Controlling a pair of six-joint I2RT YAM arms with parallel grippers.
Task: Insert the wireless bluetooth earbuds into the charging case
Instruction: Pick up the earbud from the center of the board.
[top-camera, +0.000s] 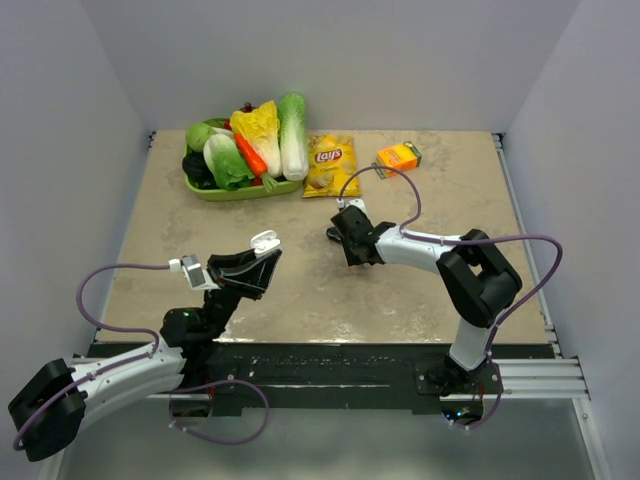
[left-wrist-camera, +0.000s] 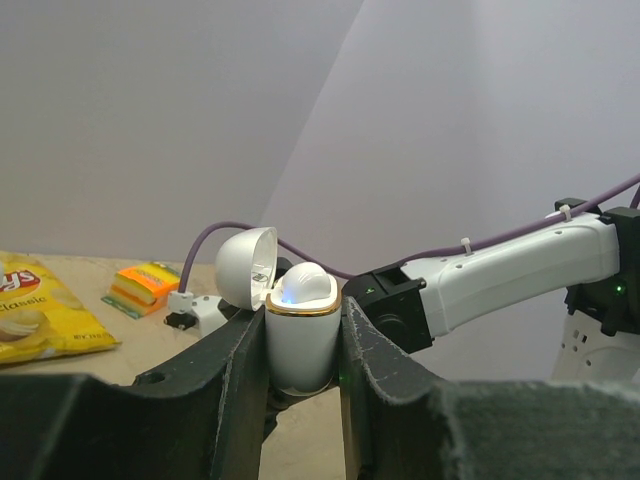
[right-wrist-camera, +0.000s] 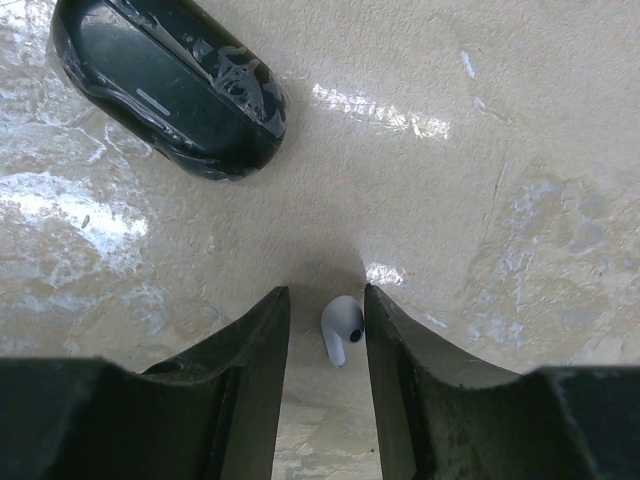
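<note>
The earbud that shows is white, not black. One white earbud (right-wrist-camera: 342, 330) lies on the table between the fingers of my right gripper (right-wrist-camera: 325, 295), touching the right finger, with a gap to the left one. The jaws are open. The top view hides it under the right gripper (top-camera: 352, 240). My left gripper (left-wrist-camera: 303, 362) is shut on the white charging case (left-wrist-camera: 300, 335), which has a gold rim. It holds the case upright with the lid (left-wrist-camera: 245, 265) flipped open. A white rounded piece (left-wrist-camera: 305, 285) with a blue light sits in the case mouth. The case (top-camera: 265, 241) also shows in the top view.
A glossy black oval object (right-wrist-camera: 170, 90) lies just beyond the right fingers. A green tray (top-camera: 215, 192) of vegetables stands at the back left. A yellow chips bag (top-camera: 330, 163) and an orange box (top-camera: 398, 157) lie at the back.
</note>
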